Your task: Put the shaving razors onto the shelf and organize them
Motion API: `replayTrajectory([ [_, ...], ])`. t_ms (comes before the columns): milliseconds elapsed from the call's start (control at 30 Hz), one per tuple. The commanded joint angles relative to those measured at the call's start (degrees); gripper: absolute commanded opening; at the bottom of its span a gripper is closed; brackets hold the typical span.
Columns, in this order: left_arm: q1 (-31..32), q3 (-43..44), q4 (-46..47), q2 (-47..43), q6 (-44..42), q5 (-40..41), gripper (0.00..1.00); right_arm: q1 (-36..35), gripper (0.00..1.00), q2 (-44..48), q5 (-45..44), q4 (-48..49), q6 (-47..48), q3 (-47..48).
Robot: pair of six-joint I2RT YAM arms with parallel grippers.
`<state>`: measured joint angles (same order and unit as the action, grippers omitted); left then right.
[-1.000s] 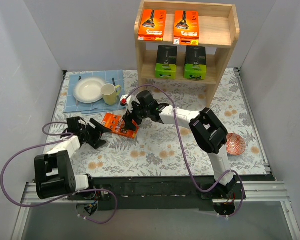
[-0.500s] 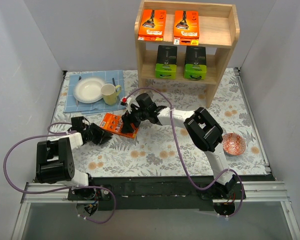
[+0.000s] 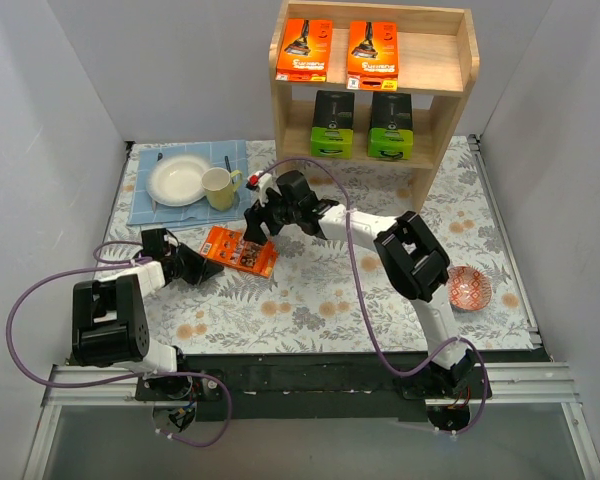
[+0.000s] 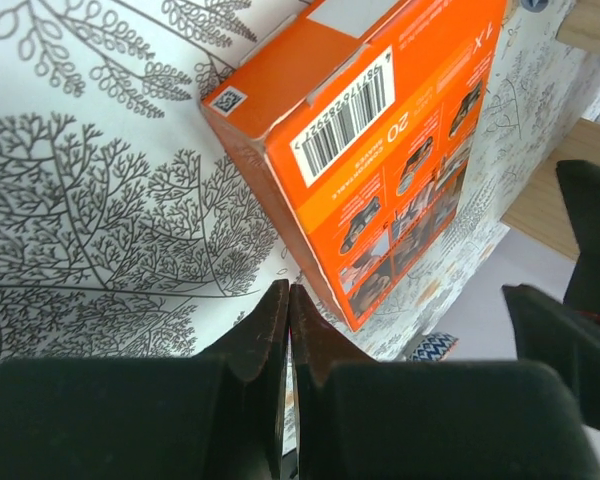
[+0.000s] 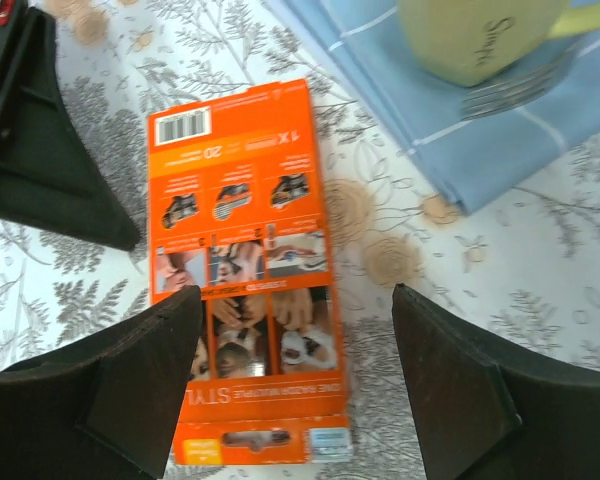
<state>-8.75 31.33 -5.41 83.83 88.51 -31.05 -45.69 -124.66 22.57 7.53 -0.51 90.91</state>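
Desk: Status on the left side, what's just changed?

Operator: My left gripper [image 3: 208,270] has just snapped from wide open to fully closed, and it's got nothing. Its fingers are pressed together low over the table [image 3: 310,300], just beside the near-left corner of the orange pack [image 3: 240,250], not around it. Meanwhile my right gripper [image 3: 253,232] has shifted a little farther away. It now hangs over that pack with jaws spread wide, holding nothing.

Desk: So where does that leave us?

Operator: 4 are on the shelf [image 3: 458,70] already: 2 top-tier packs [image 3: 303,50] in orange, 2 green packs [image 3: 332,123] below. The 5th lies flat on the table, barcode side up. I read the closed left gripper as a brace or pusher, not a grab, so the pickup looks like the right arm's job.

Desk: Anything you can't see?

Operator: Plenty. From above, the right arm covers the pack's far edge, so I can't tell whether a fingertip touches it. My left wrist view cuts off the pack's far end, and whether the closed tips touch the corner is too close to call.
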Motion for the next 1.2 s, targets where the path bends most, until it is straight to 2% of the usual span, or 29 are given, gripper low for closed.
replayTrajectory([
  [0, 0.14, -0.74, -3.55, -3.32, -0.88, 3.00, 0.00, 0.52, 0.84, -1.81, 0.79, -0.50, 2.71, 1.55],
  [67, 0.14, -0.92, -3.99, -3.41, -1.32, 4.24, 0.00, 0.43, 0.84, -2.78, 3.70, -0.85, 1.40, 1.11],
  [200, 0.23, -1.53, -2.68, -2.80, -1.15, 5.03, 0.08, -0.10, 0.83, -3.22, 12.04, -0.94, -2.65, -0.73],
  [300, 0.23, -1.54, -1.45, -1.49, -1.32, 5.65, 0.11, -0.97, 0.82, -1.73, 13.11, -0.41, -3.70, -3.10],
  [333, 0.23, -1.62, -0.92, -1.13, -1.24, 5.65, 0.16, -1.06, 0.82, -1.20, 13.46, -0.24, -4.05, -4.24],
  [433, 0.23, -1.97, 1.27, 0.01, -0.62, 4.86, 0.21, -1.68, 0.82, 1.43, 14.87, 1.34, -6.86, -6.18],
  [500, 0.23, -1.89, 2.25, 0.54, -0.44, 4.33, 0.27, -2.12, 0.82, 3.37, 16.18, 2.57, -10.45, -7.76],
  [567, 0.58, -1.89, 2.42, 1.16, -0.97, 4.33, 0.37, -2.56, 0.82, 4.94, 16.54, 5.03, -13.01, -8.99],
  [667, 1.28, -1.98, 3.82, 1.42, -1.67, 3.28, 0.45, -3.96, 0.82, 5.66, 16.81, 6.35, -16.36, -9.18],
  [933, 1.81, -3.82, 7.78, -0.33, 1.92, -3.57, 0.56, -8.09, 0.84, 6.18, 15.32, 8.82, -18.38, -9.62],
  [1167, 5.06, -6.10, 10.94, -3.06, 3.86, -7.53, 0.61, -9.33, 0.87, 5.75, 10.48, 8.82, -15.66, -9.53],
])
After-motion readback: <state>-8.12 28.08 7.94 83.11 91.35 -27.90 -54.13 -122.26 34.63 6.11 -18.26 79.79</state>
